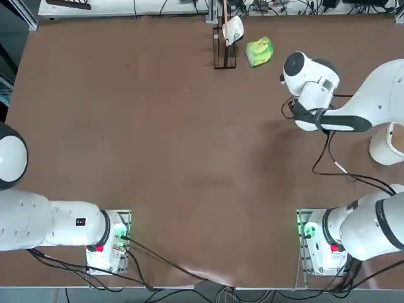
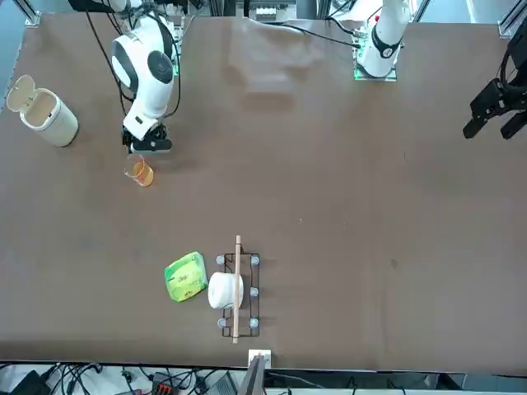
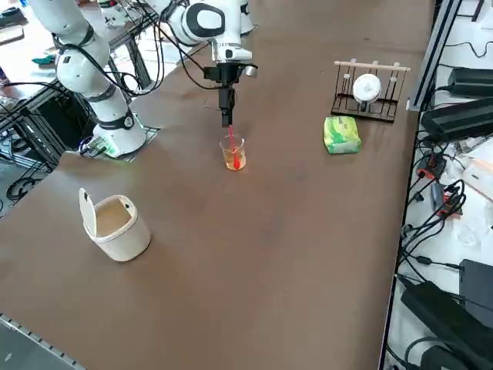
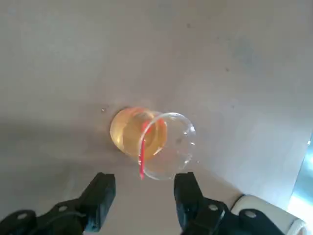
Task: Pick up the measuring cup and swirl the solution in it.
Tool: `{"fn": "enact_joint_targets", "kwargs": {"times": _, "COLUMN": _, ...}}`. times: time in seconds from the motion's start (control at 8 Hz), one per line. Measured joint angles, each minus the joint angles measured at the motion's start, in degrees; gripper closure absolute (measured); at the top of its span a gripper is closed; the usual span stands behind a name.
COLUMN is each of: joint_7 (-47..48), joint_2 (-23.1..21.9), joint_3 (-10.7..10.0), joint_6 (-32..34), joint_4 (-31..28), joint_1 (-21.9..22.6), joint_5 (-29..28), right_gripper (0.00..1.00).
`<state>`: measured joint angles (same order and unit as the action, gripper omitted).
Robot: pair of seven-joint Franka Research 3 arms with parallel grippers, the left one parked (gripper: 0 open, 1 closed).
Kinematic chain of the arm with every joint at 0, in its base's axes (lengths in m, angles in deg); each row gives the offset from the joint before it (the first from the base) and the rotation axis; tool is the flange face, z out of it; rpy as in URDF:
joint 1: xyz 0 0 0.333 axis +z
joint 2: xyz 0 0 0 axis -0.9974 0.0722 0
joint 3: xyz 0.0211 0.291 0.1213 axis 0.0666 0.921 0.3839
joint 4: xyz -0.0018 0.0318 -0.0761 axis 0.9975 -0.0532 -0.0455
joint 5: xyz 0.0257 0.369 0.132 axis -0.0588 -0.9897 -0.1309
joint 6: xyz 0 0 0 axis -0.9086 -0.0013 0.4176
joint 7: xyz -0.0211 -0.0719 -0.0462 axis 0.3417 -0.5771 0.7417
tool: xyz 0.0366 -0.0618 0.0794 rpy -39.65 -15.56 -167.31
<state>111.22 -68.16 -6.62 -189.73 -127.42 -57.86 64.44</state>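
**Right gripper hovering above the measuring cup**

The right gripper (image 4: 142, 196) is pointing down at the brown table (image 2: 346, 206), its two fingers (image 4: 100, 193) spread apart and gripping nothing. The measuring cup (image 4: 154, 142) is standing upright on the table just below the fingertips, apart from them, at the upper left of the front view. The orange solution (image 4: 129, 132) is sitting in its bottom, and a thin red stick (image 4: 143, 149) is leaning inside against the rim. A white lidded cup (image 2: 43, 111) is standing well to the left in the front view.
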Motion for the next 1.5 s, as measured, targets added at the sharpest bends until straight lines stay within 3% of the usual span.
{"fn": "enact_joint_targets", "kwargs": {"times": 0.5, "joint_7": 0.25, "joint_2": 1.80, "joint_3": -0.01, "joint_6": -0.14, "joint_4": -0.01, "joint_1": 0.06, "joint_5": 3.28, "right_gripper": 0.33}}
{"fn": "enact_joint_targets", "kwargs": {"times": 0.88, "joint_7": 0.26, "joint_2": 1.91, "joint_3": -0.01, "joint_6": -0.14, "joint_4": -0.02, "joint_1": 0.06, "joint_5": 4.31, "right_gripper": 0.44}}
{"fn": "enact_joint_targets", "kwargs": {"times": 1.5, "joint_7": 0.28, "joint_2": 2.79, "joint_3": -0.04, "joint_6": -0.14, "joint_4": -0.03, "joint_1": 0.05, "joint_5": 4.58, "right_gripper": 0.48}}
